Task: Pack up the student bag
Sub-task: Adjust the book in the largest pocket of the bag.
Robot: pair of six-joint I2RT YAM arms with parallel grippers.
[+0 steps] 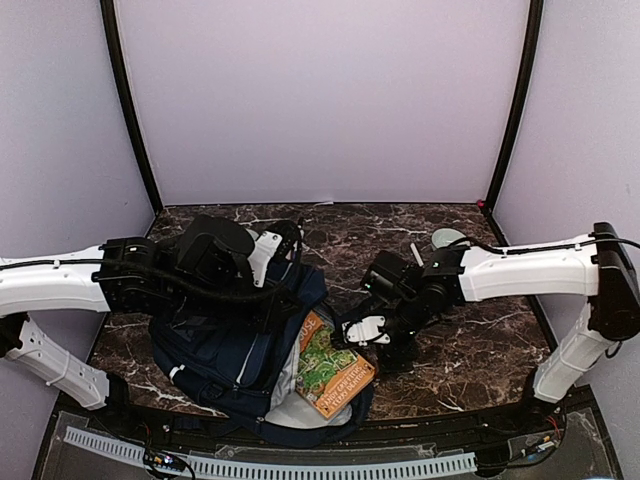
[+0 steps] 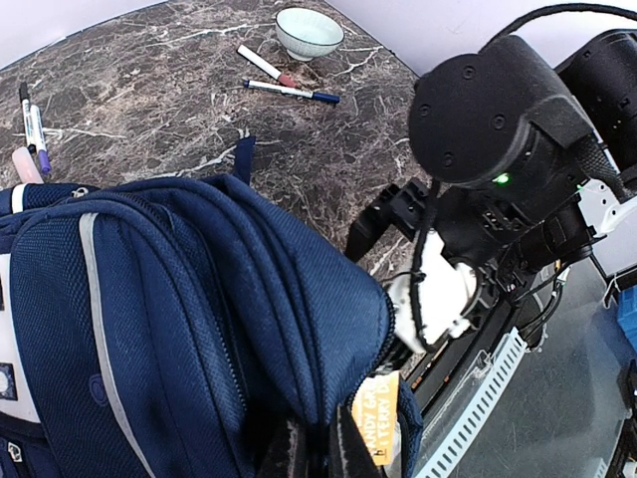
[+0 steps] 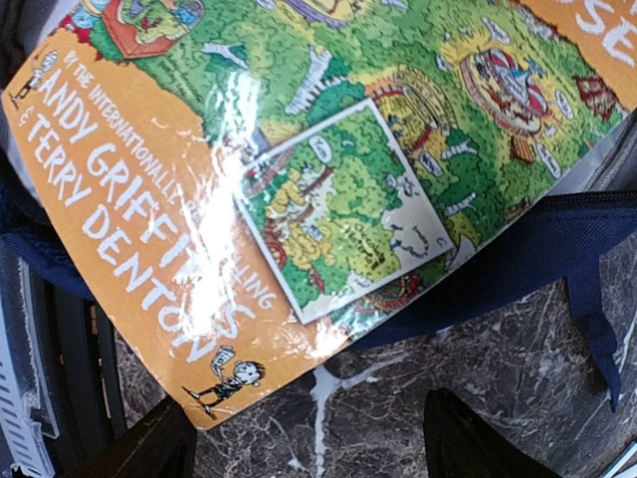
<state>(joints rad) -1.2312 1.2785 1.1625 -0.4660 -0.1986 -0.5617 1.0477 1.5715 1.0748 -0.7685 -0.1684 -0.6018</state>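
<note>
The student bag (image 1: 225, 350), navy blue with white stripes, lies at the near left of the marble table with its main zip open. My left gripper (image 2: 311, 450) is shut on the bag's fabric (image 2: 199, 299) at the rim of that opening and holds it up. An orange and green book (image 1: 333, 365) lies half inside the opening, its lower corner sticking out over the table. My right gripper (image 1: 376, 335) stands open just beside that corner. In the right wrist view the book (image 3: 299, 159) fills the top, and nothing is between the dark fingertips (image 3: 149, 448).
A small pale bowl (image 2: 309, 32) stands at the back right of the table, with a blue pen (image 2: 289, 92) and a white marker (image 2: 261, 65) beside it. More markers (image 2: 33, 124) lie behind the bag. A slotted cable tray (image 1: 270, 465) runs along the near edge.
</note>
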